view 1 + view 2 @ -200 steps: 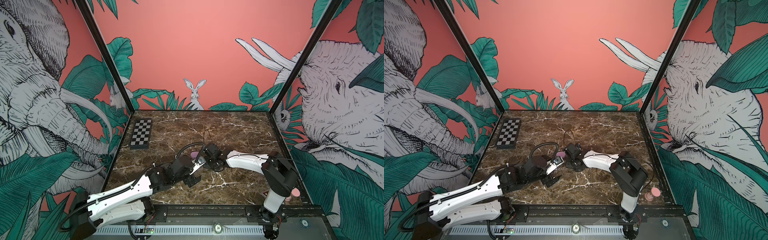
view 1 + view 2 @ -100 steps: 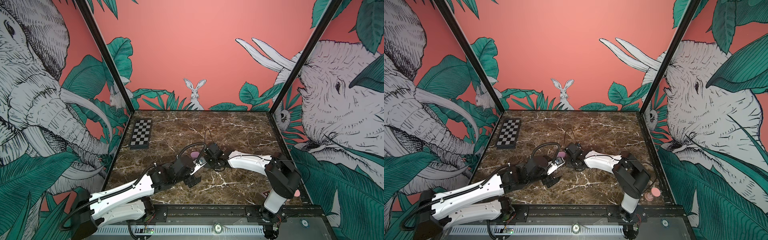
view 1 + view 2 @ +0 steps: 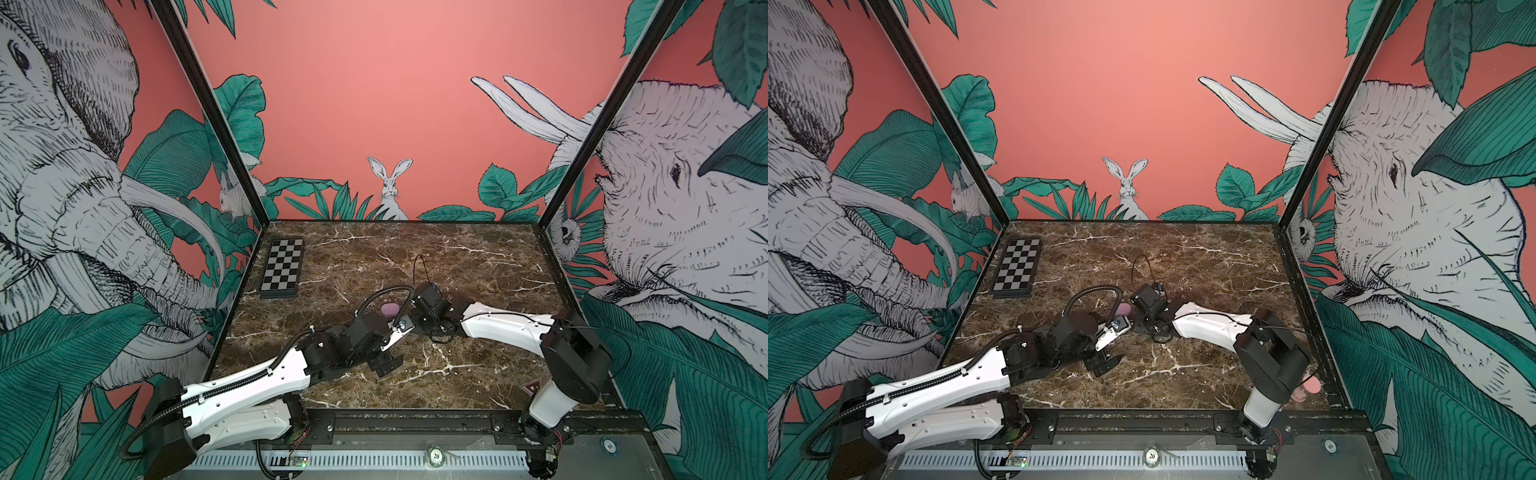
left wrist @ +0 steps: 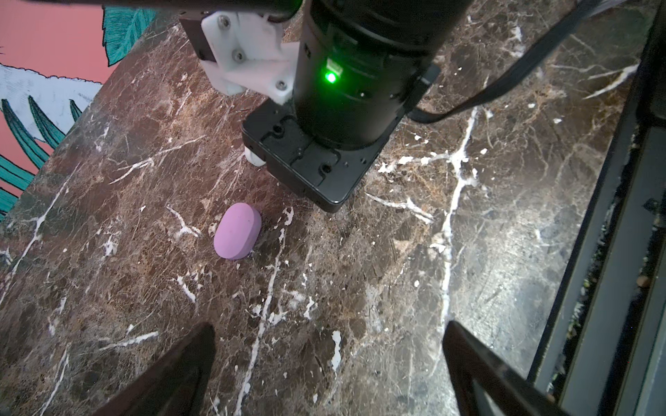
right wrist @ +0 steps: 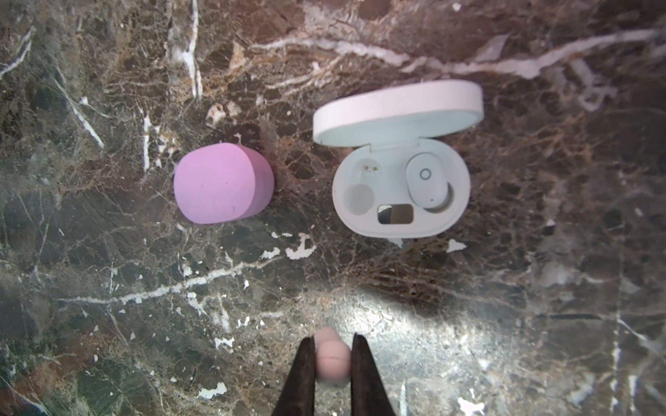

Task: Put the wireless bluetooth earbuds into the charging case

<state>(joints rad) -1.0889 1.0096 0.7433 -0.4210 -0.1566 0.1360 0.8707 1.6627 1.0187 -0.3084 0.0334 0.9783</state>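
Observation:
In the right wrist view the white charging case [image 5: 400, 201] lies open on the marble. One white earbud [image 5: 427, 183] sits in a slot and the slot beside it is empty. A closed lilac case [image 5: 221, 183] lies next to the white one. My right gripper [image 5: 332, 347] hangs above the marble near the cases, shut on a small pale earbud [image 5: 331, 360] that looks blurred. My left gripper [image 4: 328, 342] stands wide open over bare marble, short of the lilac case [image 4: 238, 230]. In both top views the right wrist hides the white case.
A checkerboard [image 3: 282, 272] lies at the back left. Small pink objects [image 3: 1308, 388] sit at the front right corner behind the right arm's base. Both arms meet near the lilac case [image 3: 390, 309] at the table's middle. A black frame rail [image 4: 612, 252] borders the table.
The right arm's elbow has shifted a little to the right. Its jaws have tightened slightly on the earbud. The left arm has hardly moved.

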